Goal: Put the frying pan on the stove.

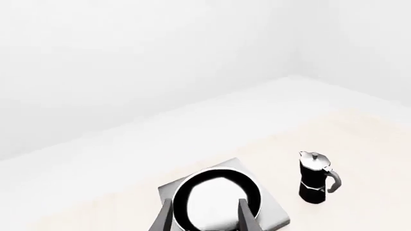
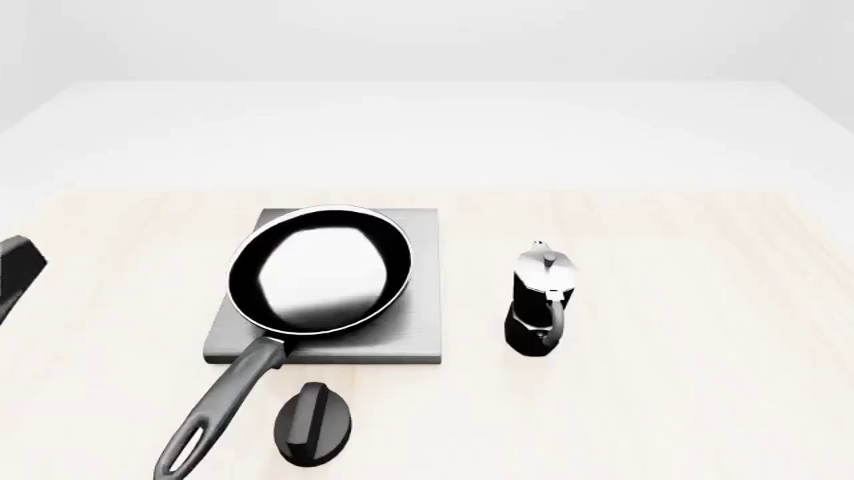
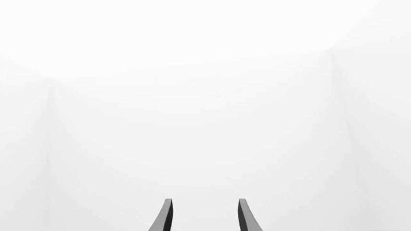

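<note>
The frying pan rests flat on the stove, a dark grey slab. Its long handle juts off the stove's near left corner toward the table's front edge. My left gripper is open and holds nothing; it looks down from a distance at the pan and stove. In the front view only a dark piece of the left arm shows at the far left edge, well apart from the pan. My right gripper is open, empty and faces bare white background; the front view does not show it.
A black-and-silver moka pot stands upright just right of the stove, also seen as the moka pot in the left wrist view. A small black oval knob lies in front of the stove, beside the pan handle.
</note>
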